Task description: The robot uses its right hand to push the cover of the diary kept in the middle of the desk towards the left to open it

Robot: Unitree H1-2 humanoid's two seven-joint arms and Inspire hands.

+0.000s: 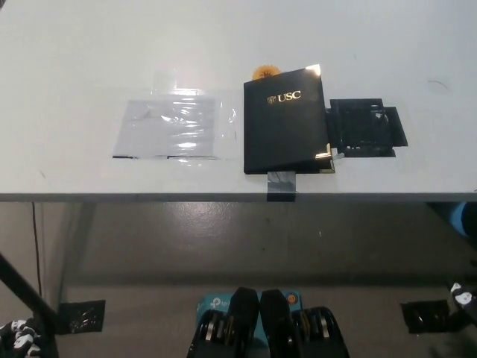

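Note:
The black diary [287, 123] with gold "USC" lettering lies in the middle of the white desk [74, 60], close to the front edge. Its cover is down, sitting slightly askew over the pages, with gold corners showing on the right side. Only a small part of my black and white left hand [16, 334] shows at the bottom left corner, below desk level. A sliver of my black right hand [462, 297] shows at the bottom right edge, also below the desk and far from the diary. Neither hand touches anything.
A clear plastic sheet [168, 127] is taped flat to the left of the diary. A black taped patch [365, 127] lies to its right, grey tape [281, 183] at the front edge, and a small orange object [264, 72] behind it.

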